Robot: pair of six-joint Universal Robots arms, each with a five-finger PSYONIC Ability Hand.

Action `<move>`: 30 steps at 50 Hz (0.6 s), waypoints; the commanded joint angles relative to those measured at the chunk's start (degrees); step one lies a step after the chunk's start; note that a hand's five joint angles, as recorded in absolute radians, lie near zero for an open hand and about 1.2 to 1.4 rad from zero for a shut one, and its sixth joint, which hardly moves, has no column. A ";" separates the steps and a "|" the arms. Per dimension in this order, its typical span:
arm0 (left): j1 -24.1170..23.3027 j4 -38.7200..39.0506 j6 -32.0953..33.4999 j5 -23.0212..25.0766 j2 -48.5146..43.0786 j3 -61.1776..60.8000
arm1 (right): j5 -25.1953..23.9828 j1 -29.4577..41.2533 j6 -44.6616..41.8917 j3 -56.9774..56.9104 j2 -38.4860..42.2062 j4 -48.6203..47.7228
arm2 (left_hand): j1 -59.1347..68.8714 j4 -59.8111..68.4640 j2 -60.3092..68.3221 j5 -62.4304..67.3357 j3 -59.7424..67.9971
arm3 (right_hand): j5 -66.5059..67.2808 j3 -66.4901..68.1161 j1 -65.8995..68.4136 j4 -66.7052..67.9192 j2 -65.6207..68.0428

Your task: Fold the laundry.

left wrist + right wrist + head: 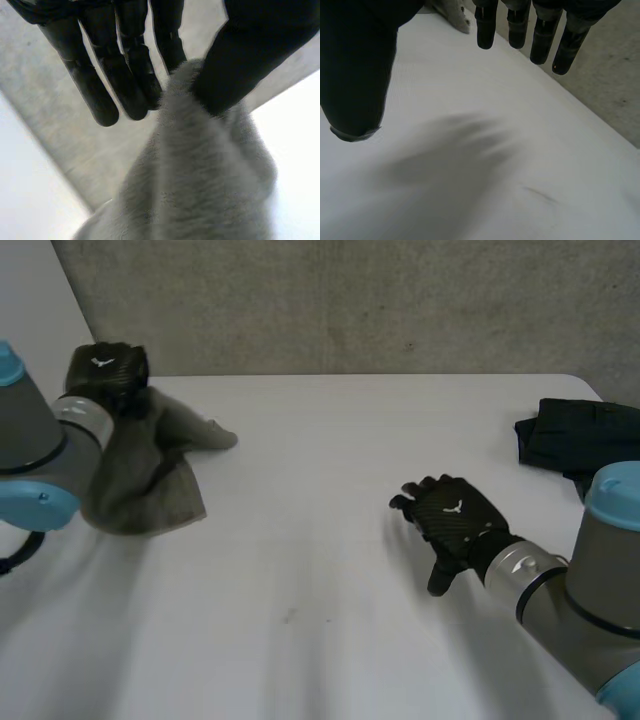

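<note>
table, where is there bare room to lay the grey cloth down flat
The widest bare stretch of table lies between the grey cloth, pinched by the left hand, and the open right hand; the near side in front is bare too. It is crowded at the far right corner, where dark clothes lie.

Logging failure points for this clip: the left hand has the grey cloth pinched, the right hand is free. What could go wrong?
1. The left hand pinches only a small bit of the grey cloth between thumb and fingers, so it may slip out.
2. The cloth hangs bunched, and the open right hand is well apart from it, so a fold started now could come out crooked.
</note>
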 commanded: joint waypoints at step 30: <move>-18.84 -5.66 -17.78 12.23 8.18 -12.77 | -0.66 -10.58 -0.77 -2.54 -4.20 0.97 | -50.62 -52.88 -52.71 -48.97 -52.34 | -3.81 -2.27 -1.55 -3.43 -2.60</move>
